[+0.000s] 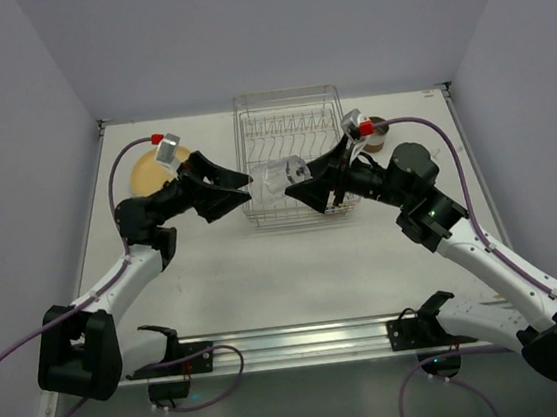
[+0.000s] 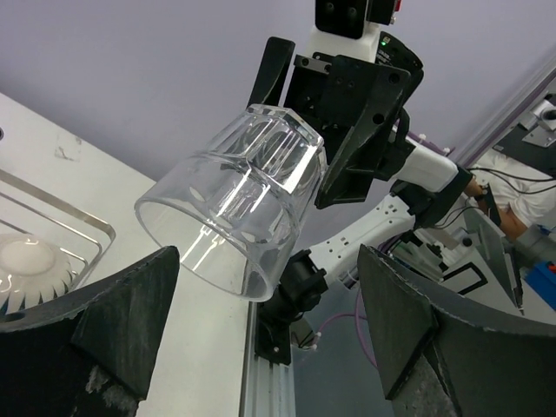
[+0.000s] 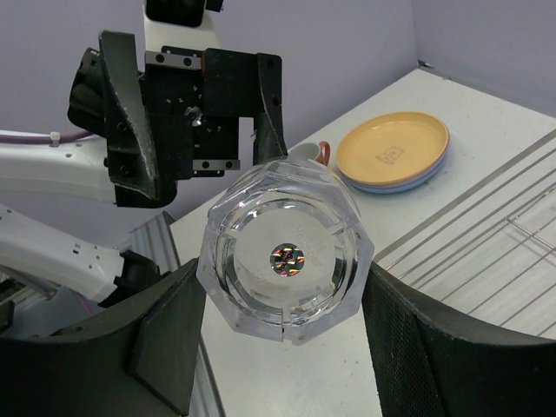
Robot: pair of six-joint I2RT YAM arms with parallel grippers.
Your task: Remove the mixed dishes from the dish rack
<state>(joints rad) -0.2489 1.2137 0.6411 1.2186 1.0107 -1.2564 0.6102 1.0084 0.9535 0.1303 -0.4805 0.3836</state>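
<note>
While the right gripper [image 1: 301,188] grasps a small clear glass [image 1: 283,176] near the silver wire dish rack [image 1: 289,127], the left gripper [image 1: 245,188] faces it. That one is spread wide and empty.

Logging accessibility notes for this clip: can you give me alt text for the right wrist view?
A clear glass, base toward the camera, is gripped by the right end effector. Behind it the open left end effector faces the glass; a yellow plate stacked on a blue plate sits on the table at upper right.
</note>
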